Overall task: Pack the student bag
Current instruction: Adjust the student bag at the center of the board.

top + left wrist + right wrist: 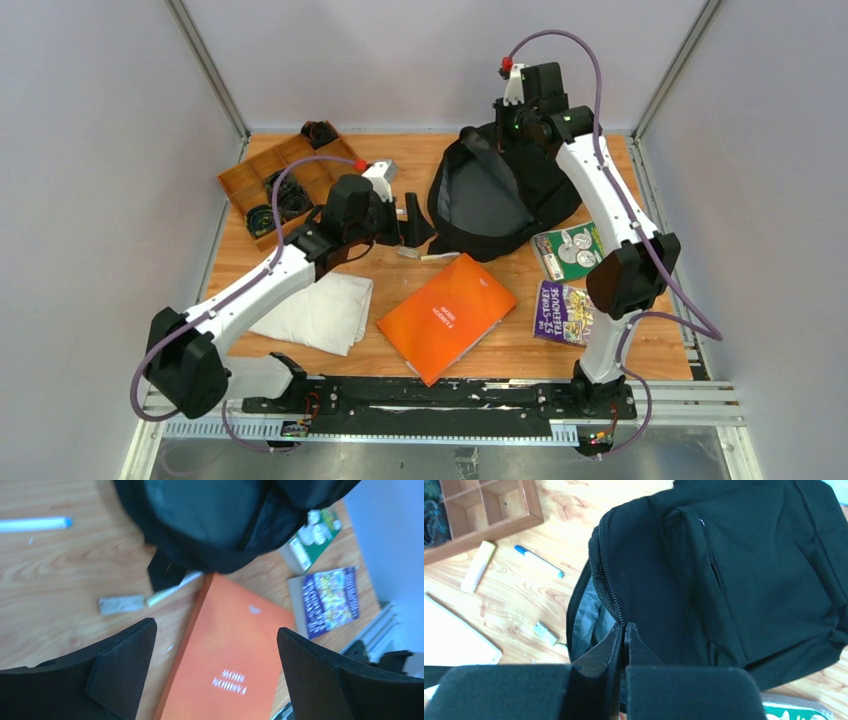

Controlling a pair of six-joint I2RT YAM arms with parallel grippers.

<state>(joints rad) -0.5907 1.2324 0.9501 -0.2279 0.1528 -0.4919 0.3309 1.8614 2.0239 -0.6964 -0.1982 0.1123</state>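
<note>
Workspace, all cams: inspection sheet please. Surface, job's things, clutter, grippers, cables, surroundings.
Surface: wooden table, loose items spread across it.
Job's things: black backpack at the far middle, main zipper open, grey lining showing; contents cannot be told.
Clutter: orange book, purple book, green book, white cloth, wooden tray with dark items in some compartments, blue-capped pen; all outside the backpack.
Grippers: left gripper open, holding nothing, beside the backpack; right gripper shut, tips at the backpack's zipper rim.
Cables: purple cables looped along both arms; no snag seen.
Surroundings: grey walls with metal posts.
</note>
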